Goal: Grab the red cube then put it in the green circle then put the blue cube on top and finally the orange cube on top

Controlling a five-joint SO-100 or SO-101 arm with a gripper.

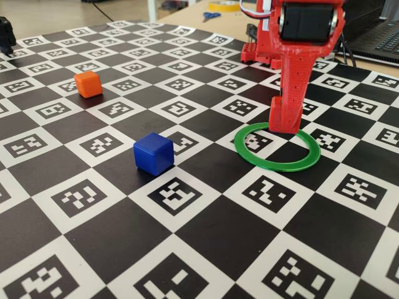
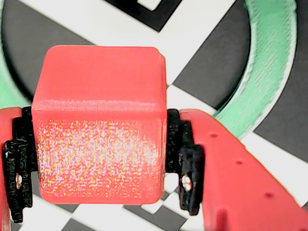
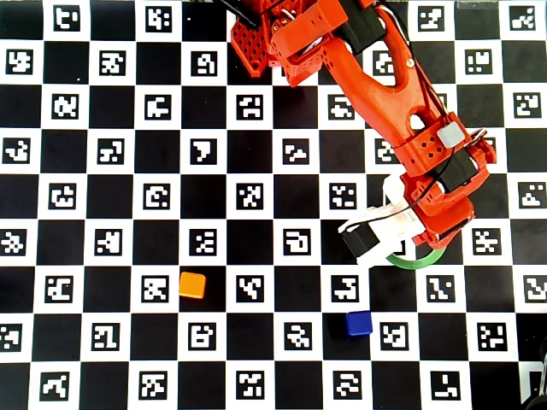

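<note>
Red cube (image 2: 98,130): I see it only in the wrist view, clamped between the black pads (image 2: 185,161) of the gripper (image 2: 96,163); in the fixed and overhead views the arm hides it.
Gripper (image 1: 283,121): in the fixed view I see it lowered at the far rim of the ring, tips not distinguishable.
Green circle (image 1: 277,164): whole in the fixed view; from overhead only a short arc (image 3: 419,261) shows under the wrist; in the wrist view (image 2: 267,62) it curves behind the cube, cut off by the frame.
Blue cube (image 1: 153,153): alone on the checkered board (image 1: 199,237), left of the ring; overhead (image 3: 359,323).
Orange cube (image 1: 88,84): farther left, well apart; overhead (image 3: 192,284).
</note>
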